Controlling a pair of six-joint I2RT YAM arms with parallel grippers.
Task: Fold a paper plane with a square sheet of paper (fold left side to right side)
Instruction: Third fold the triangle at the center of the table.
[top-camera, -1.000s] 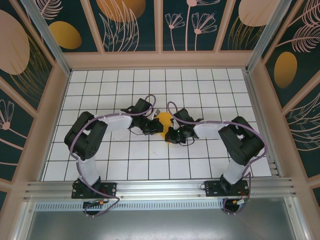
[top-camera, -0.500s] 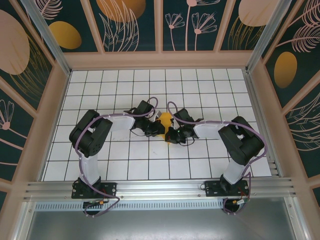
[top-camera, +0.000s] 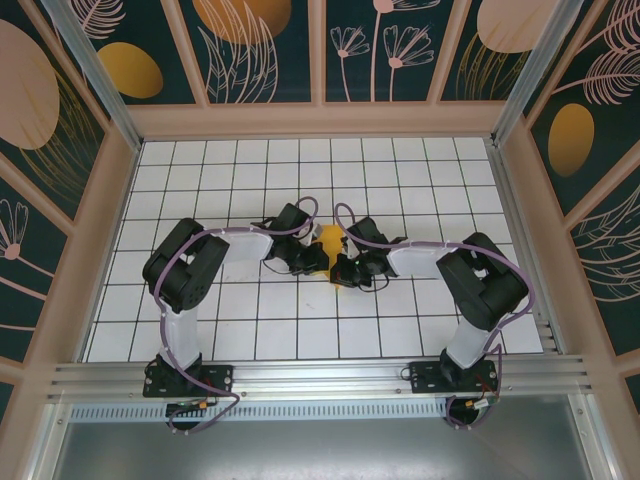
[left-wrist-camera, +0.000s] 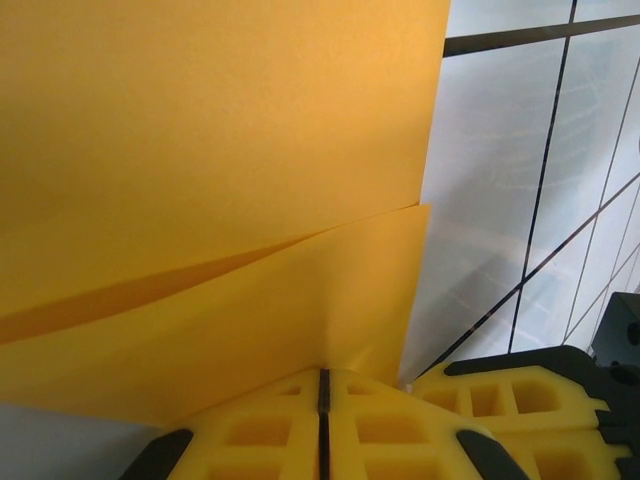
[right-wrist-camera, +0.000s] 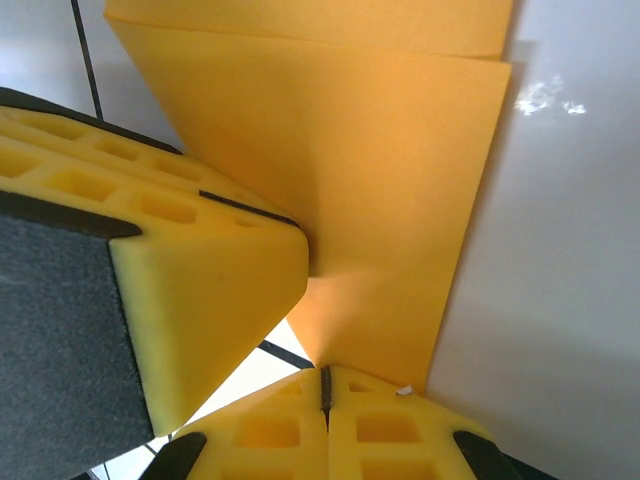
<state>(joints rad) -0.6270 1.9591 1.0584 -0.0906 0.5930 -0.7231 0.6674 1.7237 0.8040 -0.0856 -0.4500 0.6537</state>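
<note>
The square sheet of paper (top-camera: 328, 238) is orange-yellow and stands doubled over between the two arms at mid-table. In the left wrist view its two layers (left-wrist-camera: 220, 200) meet in a gaping fold. My left gripper (left-wrist-camera: 322, 375) is shut on the paper's lower edge, and it sits just left of the paper in the top view (top-camera: 320, 262). My right gripper (right-wrist-camera: 325, 372) (top-camera: 340, 268) is shut on the paper (right-wrist-camera: 380, 200) near its bottom corner, just right of the left gripper. The left gripper's yellow fingers (right-wrist-camera: 200, 280) press against the sheet close beside it.
White gridded table (top-camera: 400, 330) inside a walled booth with patterned panels (top-camera: 250, 50). Both arms' elbows (top-camera: 180, 270) (top-camera: 485, 280) bend outward near the front. A metal rail (top-camera: 320, 380) runs along the near edge.
The left gripper has moved down a little beside the right gripper. The visible paper is narrower now. The right arm has stayed put.
</note>
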